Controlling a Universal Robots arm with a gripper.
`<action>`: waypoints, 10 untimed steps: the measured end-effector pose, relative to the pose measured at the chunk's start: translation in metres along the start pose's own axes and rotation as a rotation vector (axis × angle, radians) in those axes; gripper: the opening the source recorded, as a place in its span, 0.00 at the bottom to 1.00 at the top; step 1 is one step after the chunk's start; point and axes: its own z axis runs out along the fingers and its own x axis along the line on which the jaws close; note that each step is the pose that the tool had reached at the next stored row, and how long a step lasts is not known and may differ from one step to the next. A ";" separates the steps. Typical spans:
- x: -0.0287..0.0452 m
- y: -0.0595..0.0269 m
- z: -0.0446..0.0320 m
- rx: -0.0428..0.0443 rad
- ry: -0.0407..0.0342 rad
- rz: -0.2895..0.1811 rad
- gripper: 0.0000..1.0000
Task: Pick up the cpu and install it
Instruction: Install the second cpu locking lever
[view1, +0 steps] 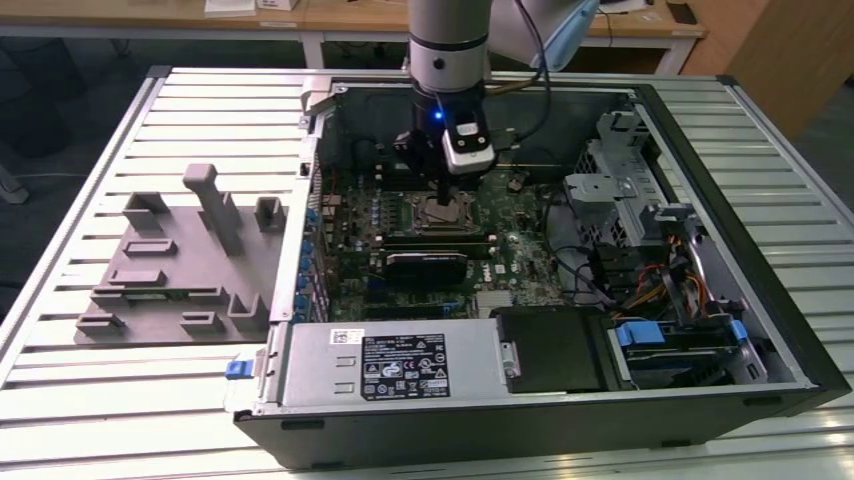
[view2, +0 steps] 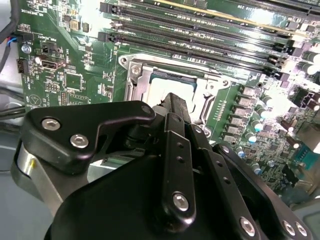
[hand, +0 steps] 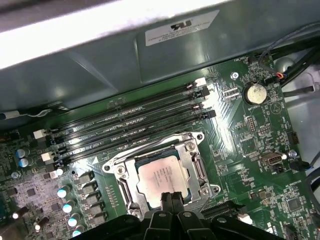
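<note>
1. Cpu (hand: 159, 181) is lying flat inside the metal socket frame (hand: 196, 162) on the green motherboard (hand: 260, 145), silvery lid facing up, in the first wrist view; in the second wrist view its pale lid (view2: 161, 90) is partly showing behind the fingertips.
2. Pincer (hand: 171, 198) is sitting right over the near edge of the cpu, with its black fingertips (hand: 166, 201) drawn close together; whether they are pinching the chip, touching it or just above it, I cannot tell.
3. Pincer fingers (view2: 176, 150) are blocking much of the socket in the second wrist view, with the black linkage arms spreading out behind them.
4. Memory slots (hand: 130, 125) are running in dark parallel rows just beside the socket, on the side away from the pincer.
5. Coin battery (hand: 254, 93) is sitting on the board well apart from the socket, near some cables.
6. Capacitors (hand: 65, 192) are standing in a column near the socket's other side.
7. Arm (view1: 447, 60) is reaching straight down into the open computer case (view1: 787, 330) in the exterior view, with the pincer (view1: 447, 195) low over the socket area.
8. Grey power supply box (view1: 387, 365) is filling the case's near edge.
9. Grey plastic tray (view1: 174, 260) with upright blocks is lying beside the case toward the exterior view's left, on the slatted metal counter (view1: 80, 400).
</note>
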 end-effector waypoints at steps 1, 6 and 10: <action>-0.0002 0.0000 -0.0026 -0.0001 0.0000 0.000 0.11; -0.0008 -0.0002 -0.0110 -0.0001 0.0000 0.000 0.11; -0.0012 -0.0003 -0.0169 0.0000 0.0000 0.000 0.11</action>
